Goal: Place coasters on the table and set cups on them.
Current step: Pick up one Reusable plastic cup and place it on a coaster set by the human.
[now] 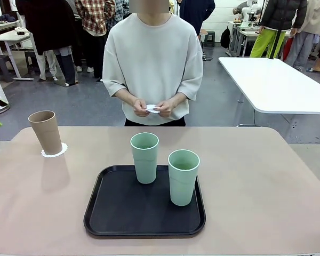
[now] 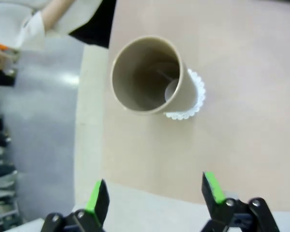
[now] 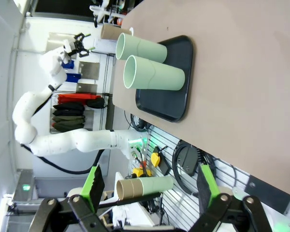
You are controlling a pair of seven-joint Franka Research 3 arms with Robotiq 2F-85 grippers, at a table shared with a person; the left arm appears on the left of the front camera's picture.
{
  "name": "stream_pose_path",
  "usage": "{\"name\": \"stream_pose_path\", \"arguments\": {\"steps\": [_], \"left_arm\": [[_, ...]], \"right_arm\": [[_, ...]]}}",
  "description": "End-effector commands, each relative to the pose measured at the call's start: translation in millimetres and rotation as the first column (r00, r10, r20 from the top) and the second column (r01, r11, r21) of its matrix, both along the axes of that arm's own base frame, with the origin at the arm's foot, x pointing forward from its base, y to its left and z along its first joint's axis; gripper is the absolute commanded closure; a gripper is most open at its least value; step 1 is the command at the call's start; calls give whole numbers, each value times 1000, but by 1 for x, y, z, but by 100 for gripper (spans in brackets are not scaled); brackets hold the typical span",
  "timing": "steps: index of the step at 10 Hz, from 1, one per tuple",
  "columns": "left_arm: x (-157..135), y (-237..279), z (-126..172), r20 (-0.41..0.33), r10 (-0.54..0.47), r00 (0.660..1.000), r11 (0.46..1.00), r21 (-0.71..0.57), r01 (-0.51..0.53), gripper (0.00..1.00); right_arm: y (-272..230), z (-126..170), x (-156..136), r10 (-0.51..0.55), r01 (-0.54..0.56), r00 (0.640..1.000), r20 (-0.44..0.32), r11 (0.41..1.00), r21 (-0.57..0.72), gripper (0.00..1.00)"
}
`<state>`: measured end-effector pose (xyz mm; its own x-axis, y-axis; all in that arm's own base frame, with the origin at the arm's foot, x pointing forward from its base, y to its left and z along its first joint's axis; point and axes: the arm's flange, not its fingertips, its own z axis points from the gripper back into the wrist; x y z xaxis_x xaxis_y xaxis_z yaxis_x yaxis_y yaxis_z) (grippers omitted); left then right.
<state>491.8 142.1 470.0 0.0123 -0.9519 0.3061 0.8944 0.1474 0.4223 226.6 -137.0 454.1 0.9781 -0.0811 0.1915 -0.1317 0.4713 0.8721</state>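
My left claw (image 2: 153, 187) stood wide, its green pads well apart and holding nothing, hanging above the desk (image 1: 266, 186) edge. Just ahead of it stood the brown cup (image 2: 145, 75), upright on a lacy white coaster (image 2: 198, 92) whose scalloped rim peeked out from under the base. Seen from the front, that brown cup (image 1: 46, 132) and its coaster (image 1: 63, 148) sat on the bare desk, well to the left of the black tray (image 1: 117, 213) and a little beyond it.

The two green cups stood upright on the tray itself: one (image 1: 144, 157) toward the tray's far edge near the middle, the other (image 1: 183, 177) nearer me and toward the tray's right side. They were close together but not touching.

My right claw (image 3: 150, 176) was wide too, with nothing between its fingers, held well off from the tray (image 3: 179, 96).

Beyond the tray's far side, past the desk edge, a person (image 1: 153, 58) held a small white paper (image 1: 152, 109) in both hands (image 1: 140, 106).
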Motion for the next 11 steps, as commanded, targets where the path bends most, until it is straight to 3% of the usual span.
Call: {"name": "stream_pose_path", "arguments": {"steps": [1, 3, 6, 9, 11], "left_arm": [[-18, -27, 12, -53, -23, 998, 999, 40, 25, 0], [-35, -49, 27, -90, -70, 993, 994, 80, 78, 0], [-75, -89, 42, -186, -16, 982, 984, 173, 49, 0], [-108, -122, 31, -264, 53, 963, 953, 302, 31, 0], [-110, -120, 19, -253, -22, 967, 968, 238, 85, 0]], "right_arm": [[-1, 0, 1, 3, -3, 1000, 21, 1000, 21, 0], [-1, 0, 1, 3, -3, 1000, 21, 1000, 21, 0], [-1, 0, 1, 3, -3, 1000, 21, 1000, 21, 0], [-1, 0, 1, 3, -3, 1000, 21, 1000, 21, 0], [-1, 0, 1, 3, -3, 1000, 21, 1000, 21, 0]]}}
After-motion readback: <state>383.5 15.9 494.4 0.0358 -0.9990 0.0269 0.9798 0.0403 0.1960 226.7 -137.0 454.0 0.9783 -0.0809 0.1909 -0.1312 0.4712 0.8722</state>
